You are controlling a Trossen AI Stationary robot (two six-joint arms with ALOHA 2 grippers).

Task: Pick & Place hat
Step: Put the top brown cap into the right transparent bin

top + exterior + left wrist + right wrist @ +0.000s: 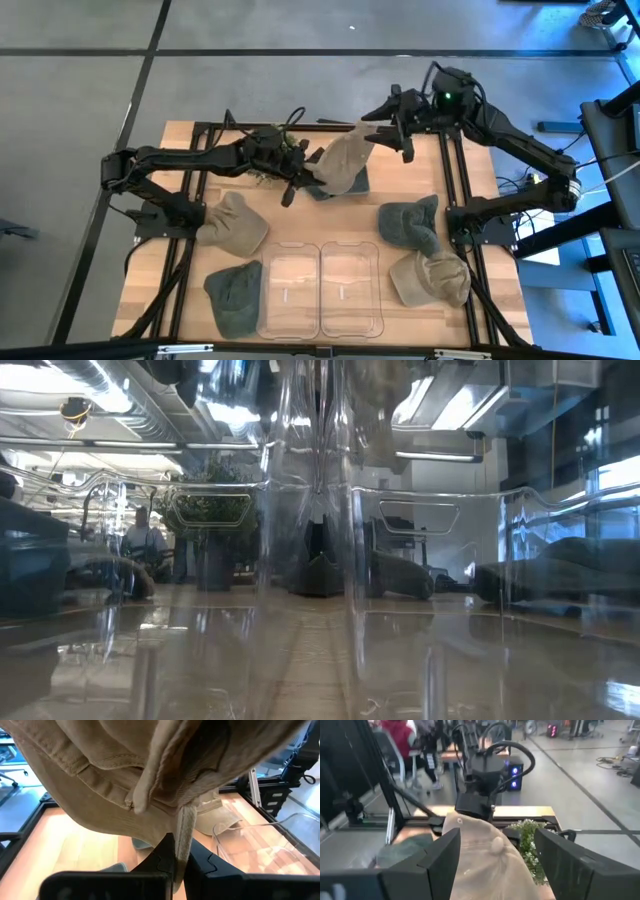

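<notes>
A: How far along?

B: Barely past the pick. Found the tan hat (345, 162) lifted off the wood near the back of the table (150, 290), hanging between the two arms.

A: Held by which?

B: By the left gripper (300, 184). Fingers (160, 861) pinched tight on the hat's strap, with the crown and brim drooping above them in the left wrist view.

A: And the right gripper (393, 128)?

B: Hovered at the hat's far side. Fingers (440, 861) spread wide, with the crown sitting between them in the right wrist view. Gripped nothing, as far as could be seen. Looked like a handover or a two-armed straightening, though that was only a guess.

A: Anything placed?

B: Apparently not. Saw no hat inside the clear bins (320, 290) at the front edge. Counted four more hats flat on the table: a tan one (236, 222) and a green one (234, 296) on the left, a green one (410, 222) and a tan one (430, 278) on the right. Also glimpsed something grey-green (358, 186) under the lifted hat, too hidden to name.

A: So what was left?

B: Nearly everything: carrying, lowering, letting go, and likely the other hats after that.
</notes>
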